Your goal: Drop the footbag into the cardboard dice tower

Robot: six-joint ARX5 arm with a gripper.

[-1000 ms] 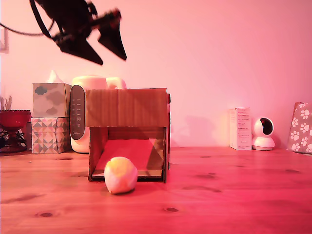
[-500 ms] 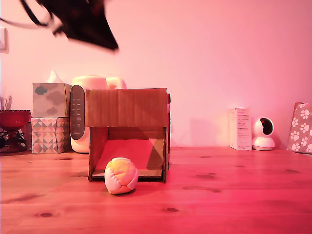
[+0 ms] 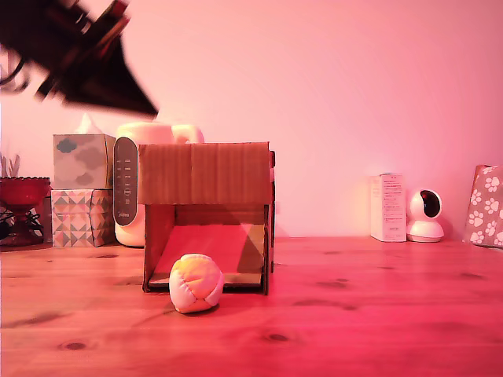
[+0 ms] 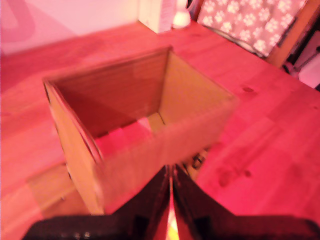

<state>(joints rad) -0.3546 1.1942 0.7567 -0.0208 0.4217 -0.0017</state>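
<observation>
The footbag [image 3: 195, 283], a small ball of yellow, orange and white panels, lies on the wooden table just in front of the lower opening of the cardboard dice tower [image 3: 204, 174]. My gripper [image 3: 145, 107] is a dark, blurred wedge high at the exterior view's left, above and to the left of the tower, well clear of the ball. In the wrist view the tower's open top [image 4: 140, 115] gapes below me, with its sloped floor showing inside. My gripper [image 4: 170, 176] has its fingers pressed together with nothing held. Only a sliver of the footbag shows at the bottom of the wrist view.
Two stacked patterned tissue boxes [image 3: 81, 188], a white appliance with a dark panel [image 3: 126, 181] and a red bowl [image 3: 22, 191] stand at the exterior view's left. A white carton [image 3: 387, 206], a small camera [image 3: 425, 214] and a paw-print bag [image 3: 487, 206] stand at the right.
My gripper has swung toward the exterior view's left and its fingers have gone from apart to together. The footbag, blurred a second ago, now lies still before the tower's opening.
</observation>
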